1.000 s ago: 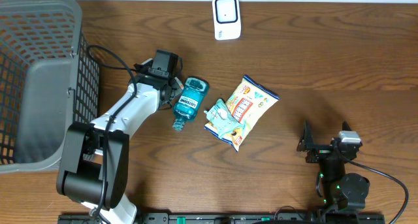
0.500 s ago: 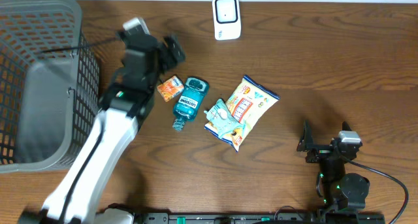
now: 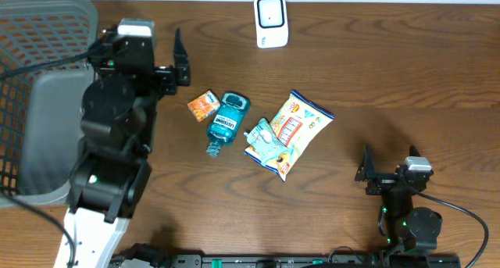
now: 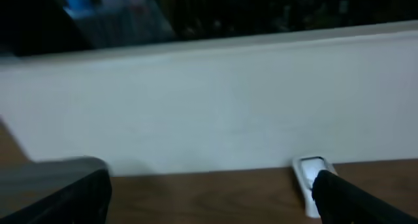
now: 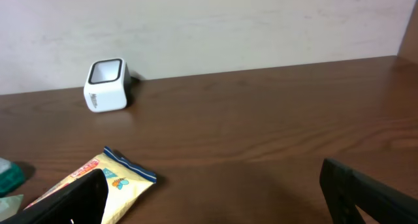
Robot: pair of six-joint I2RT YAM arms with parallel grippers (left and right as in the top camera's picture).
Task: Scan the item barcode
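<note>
Closest to me, well on the near side of the white scanner [image 3: 271, 21] and off to its right, the right gripper [image 3: 365, 173] sits low over the wooden table [image 3: 406, 80]. Its fingers are spread wide with nothing between them. Its own camera looks straight up the table to the scanner.

A step nearer the scanner, almost straight in front of it, lies a cluster of items, none of them held. A yellow snack bag [image 3: 301, 126] lies flat and slanted. A small teal pouch [image 3: 262, 141] overlaps its near left corner. To the left of those, a blue-green mouthwash bottle [image 3: 226, 121] lies on its side, cap pointing away from the scanner. A small orange box [image 3: 204, 105] is right beside the bottle's wide end. I can't make out whether the two touch. No barcode is readable from where I stand.

Further on, to the left of the scanner and only a little nearer than it, the left arm is raised high. The left gripper [image 4: 212, 185] has its fingers spread apart and empty. Its blurred camera picture catches the scanner low down by the right finger.

Well to the left of the scanner, a dark mesh basket [image 3: 31, 33] takes up that end of the table.

The scanner itself stands upright at the far edge, well apart from the items, with the pale wall [image 5: 261, 21] just behind it.
</note>
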